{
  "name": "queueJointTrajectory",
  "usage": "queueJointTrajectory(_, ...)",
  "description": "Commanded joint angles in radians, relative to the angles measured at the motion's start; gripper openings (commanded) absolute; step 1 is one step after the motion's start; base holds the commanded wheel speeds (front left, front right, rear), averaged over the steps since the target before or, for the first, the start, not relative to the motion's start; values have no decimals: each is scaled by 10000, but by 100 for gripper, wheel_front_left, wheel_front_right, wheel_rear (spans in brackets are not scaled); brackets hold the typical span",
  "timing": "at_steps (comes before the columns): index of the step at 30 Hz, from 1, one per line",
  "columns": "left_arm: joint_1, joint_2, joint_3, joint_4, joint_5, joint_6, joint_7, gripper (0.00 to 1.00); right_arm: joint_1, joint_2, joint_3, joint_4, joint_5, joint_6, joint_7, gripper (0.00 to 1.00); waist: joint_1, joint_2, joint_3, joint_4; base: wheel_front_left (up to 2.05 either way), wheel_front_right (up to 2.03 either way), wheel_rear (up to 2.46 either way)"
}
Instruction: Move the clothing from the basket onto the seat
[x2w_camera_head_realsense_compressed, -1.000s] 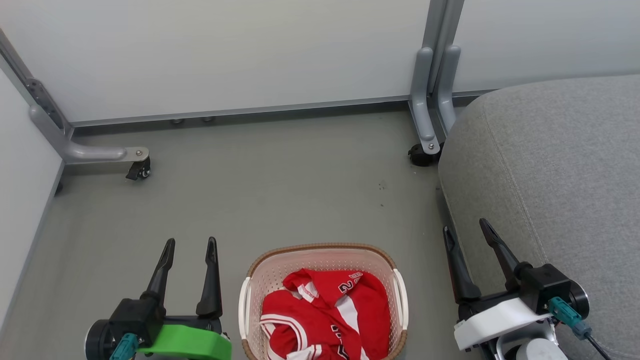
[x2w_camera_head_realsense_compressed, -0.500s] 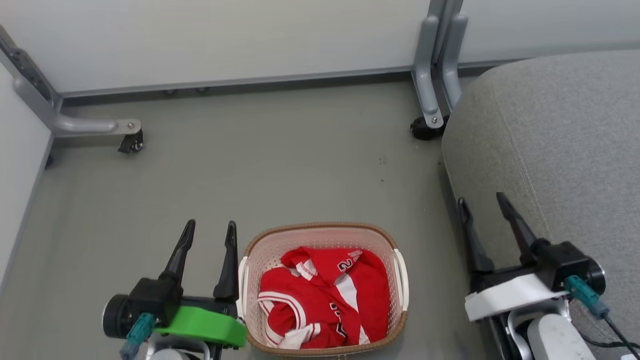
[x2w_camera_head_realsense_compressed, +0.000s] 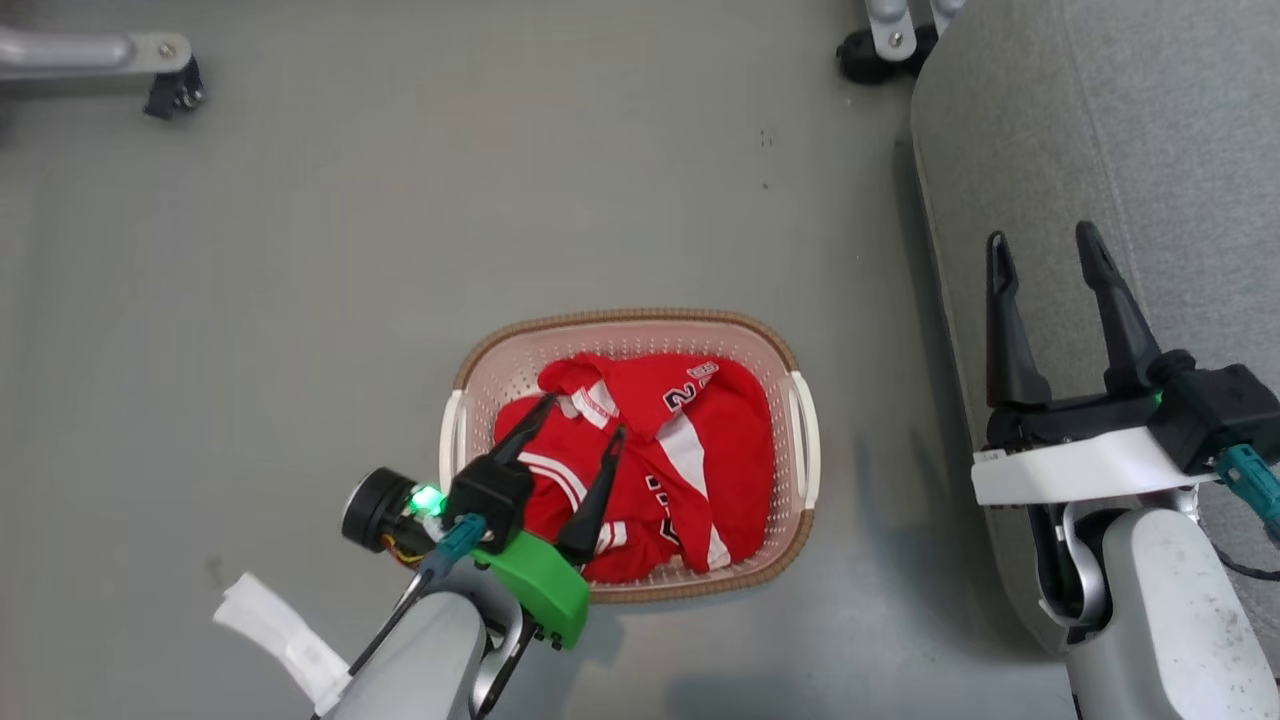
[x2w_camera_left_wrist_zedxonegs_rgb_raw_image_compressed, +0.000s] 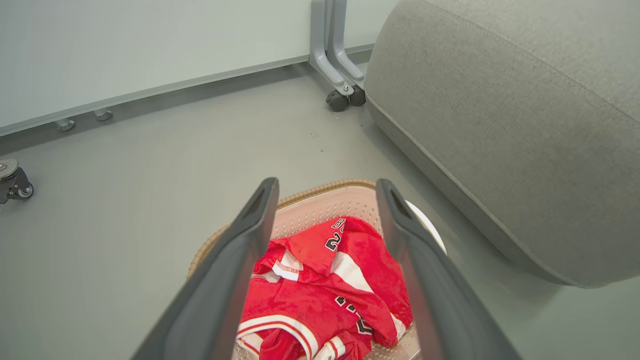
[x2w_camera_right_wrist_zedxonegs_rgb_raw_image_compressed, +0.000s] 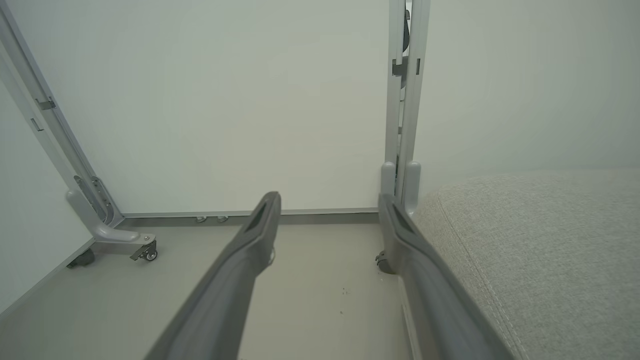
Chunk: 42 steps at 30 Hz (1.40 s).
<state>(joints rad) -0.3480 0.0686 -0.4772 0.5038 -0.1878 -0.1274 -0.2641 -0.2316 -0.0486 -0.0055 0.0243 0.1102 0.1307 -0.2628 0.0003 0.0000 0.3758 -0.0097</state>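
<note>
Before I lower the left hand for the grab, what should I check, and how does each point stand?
1. Left hand open: ok, fingers apart.
2. Left hand over the jersey: ok, above its near-left part.
3. Jersey all inside the basket: ok.
4. Fingers touching cloth: cannot tell.
5. Right hand clear of the basket: ok, open, by the seat's edge.

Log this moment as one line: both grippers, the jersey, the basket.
stage: pre-grasp | left gripper: open, over jersey in basket | right gripper: open, by seat edge | jersey: crumpled, not gripped
</note>
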Motion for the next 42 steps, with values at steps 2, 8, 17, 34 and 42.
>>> queueJointTrajectory(2,-861,365,-780,406,196,-37,-7,100,-386,-31,-66,-174,-92,1,-30,100,-3,0,1749,-334,0,0,0)
queueJointTrajectory(8,-2456,969,-2773,1479,763,-41,-5,100,-1009,-30,-144,-489,18,1,-31,100,-3,0,2900,-685,0,0,0)
queueJointTrajectory(17,-4238,913,-3690,3535,1444,5,-7,100,-1721,-27,-313,-794,138,1,-31,100,-3,0,4287,-1118,0,0,0)
queueJointTrajectory(34,-5887,528,-5430,6317,3318,1062,100,100,-2087,-19,-404,-1043,748,1,-31,100,-3,0,5443,-1710,0,0,0)
queueJointTrajectory(42,-6497,197,-6193,7197,3890,1038,408,100,-2383,-25,-440,-1710,464,1,-31,100,-3,0,6032,-1772,0,0,0)
